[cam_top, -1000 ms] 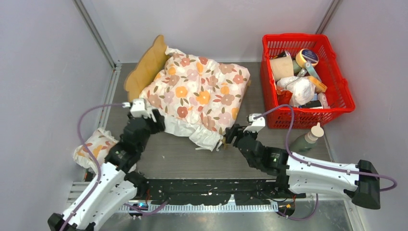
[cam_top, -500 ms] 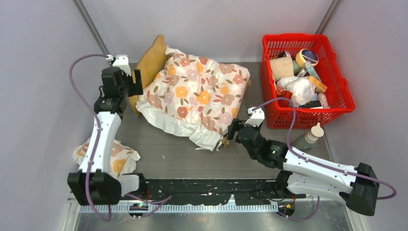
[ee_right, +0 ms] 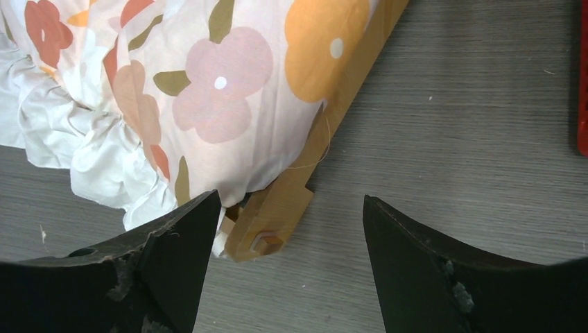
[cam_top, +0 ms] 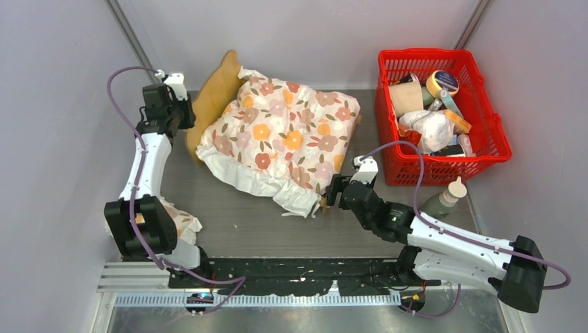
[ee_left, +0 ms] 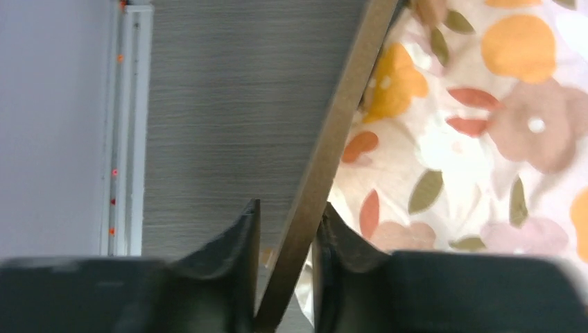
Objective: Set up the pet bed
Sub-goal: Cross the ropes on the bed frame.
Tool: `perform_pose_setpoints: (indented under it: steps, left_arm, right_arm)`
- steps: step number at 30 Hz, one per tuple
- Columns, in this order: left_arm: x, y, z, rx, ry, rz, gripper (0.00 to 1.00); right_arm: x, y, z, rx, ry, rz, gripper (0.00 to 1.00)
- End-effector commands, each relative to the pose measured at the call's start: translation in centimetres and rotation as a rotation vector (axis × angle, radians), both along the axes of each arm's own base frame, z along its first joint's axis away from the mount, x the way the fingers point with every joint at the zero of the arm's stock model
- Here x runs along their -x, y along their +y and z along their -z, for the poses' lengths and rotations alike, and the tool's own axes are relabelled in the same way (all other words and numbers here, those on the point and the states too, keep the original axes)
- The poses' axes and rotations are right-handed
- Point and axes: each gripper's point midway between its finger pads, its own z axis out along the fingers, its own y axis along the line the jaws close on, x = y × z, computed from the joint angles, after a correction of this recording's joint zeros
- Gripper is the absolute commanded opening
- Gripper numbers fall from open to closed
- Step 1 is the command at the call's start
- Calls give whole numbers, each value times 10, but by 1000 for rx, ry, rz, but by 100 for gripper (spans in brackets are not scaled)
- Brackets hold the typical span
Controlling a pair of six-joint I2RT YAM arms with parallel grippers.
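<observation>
left gripper (ee_left: pixel 288 208) pinches the scalloped headboard of the pet bed (cam_top: pixel 211 97), which sits far back on the tabletop (cam_top: pixel 236 229) under the floral cushion (cam_top: pixel 288 132). right gripper (ee_right: pixel 291 201) gapes wide at the foot corner, holding nothing. pulling by that thin edge alone could tip the frame and spill the cushion.

I have bare table (cam_top: pixel 236 225) to move over between the pet bed (cam_top: pixel 215 94) and my arm bases. Rightward, the red basket (cam_top: pixel 489 149) and a bottle (cam_top: pixel 444 198) narrow the lane. A small floral pillow (cam_top: pixel 182 223) lies near-left. The bed's headboard (ee_left: pixel 326 152) fills the gap of my left tool (ee_left: pixel 288 208).
</observation>
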Motion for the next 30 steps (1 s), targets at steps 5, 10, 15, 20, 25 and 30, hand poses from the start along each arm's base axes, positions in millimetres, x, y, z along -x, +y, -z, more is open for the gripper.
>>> perform_pose_setpoints:
  steps: [5,10,15,20,25,30]
  left_arm:
    - [20,5,-38,35,-56,-84,0]
    - [57,11,-55,116,-113,-244,0]
    - [86,-15,-59,111,-154,-83,0]
    - [121,-39,-46,167,-136,1,1]
    - [132,-63,-44,287,-209,70,26]
    - [148,-87,-37,414,-155,114,44]
  right_arm:
    - [-21,-7,-20,77,-56,-11,81]
    - [-24,20,-53,150,-178,-240,81]
    - [-22,25,-79,131,-266,-296,81]
    - [-20,58,-93,69,-331,-417,80]
    - [-10,117,-115,71,-457,-538,80]
    - [-14,194,-93,214,-449,-642,80]
